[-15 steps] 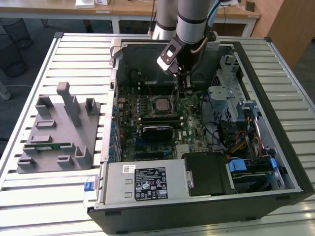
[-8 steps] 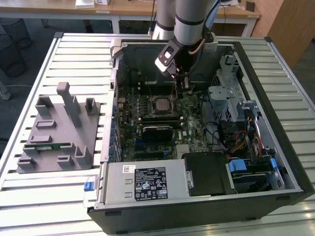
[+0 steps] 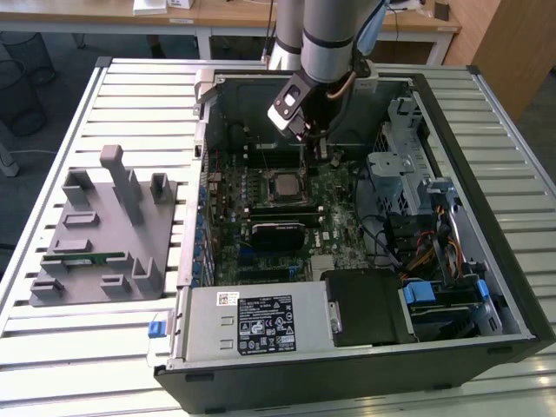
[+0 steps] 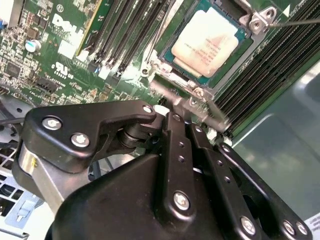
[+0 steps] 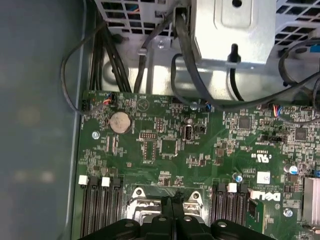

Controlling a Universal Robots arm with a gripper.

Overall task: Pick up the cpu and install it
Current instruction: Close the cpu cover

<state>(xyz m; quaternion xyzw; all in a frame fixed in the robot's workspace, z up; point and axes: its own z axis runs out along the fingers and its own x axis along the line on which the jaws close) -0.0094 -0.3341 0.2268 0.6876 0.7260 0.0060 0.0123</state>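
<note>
A pale slatted metal table (image 3: 69, 365) carries a black open-sided desktop computer case (image 3: 347, 382) lying on its side. The silver-grey jointed robot arm (image 3: 326, 35) reaches down into the case from above. On the exterior view's left, close beside the case, sits a grey moulded plastic fixture (image 3: 95, 234) with upright posts. Inside the case lies the green motherboard (image 3: 339, 217). The black linkage gripper (image 3: 318, 149) hangs low over it, and in both wrist views its fingers (image 5: 169, 202) are pressed together with nothing between them, the tip (image 4: 192, 100) just beside the socket's edge. The cpu (image 4: 207, 42), a small square chip with a pale silver-grey metal top, rests flat in the socket (image 3: 285, 183) on the board. A long thin green memory stick (image 3: 87, 258) lies in the fixture
</note>
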